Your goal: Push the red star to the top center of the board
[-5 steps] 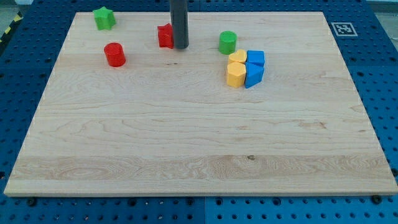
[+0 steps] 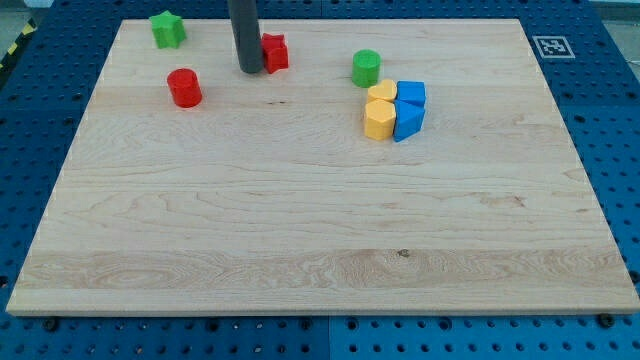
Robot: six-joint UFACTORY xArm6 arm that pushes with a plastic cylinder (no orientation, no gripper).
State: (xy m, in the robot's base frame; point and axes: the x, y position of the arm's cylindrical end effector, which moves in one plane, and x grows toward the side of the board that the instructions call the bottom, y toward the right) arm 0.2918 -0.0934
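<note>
The red star (image 2: 274, 52) lies near the top of the board, a little left of centre. My tip (image 2: 249, 70) is right against the star's left side, and the rod hides the star's left edge. A red cylinder (image 2: 184, 87) stands to the lower left of my tip. A green star (image 2: 167, 29) lies at the view's top left.
A green cylinder (image 2: 366, 67) stands right of the red star. Below it a tight cluster: a yellow heart (image 2: 381, 94), a yellow hexagon (image 2: 378, 119) and two blue blocks (image 2: 410, 94) (image 2: 408, 119). The wooden board (image 2: 300, 220) has a marker tag (image 2: 549, 46) just off its top right, on the blue surface.
My tip has moved from the red star's right side to its left side. The red star has shifted slightly right and up.
</note>
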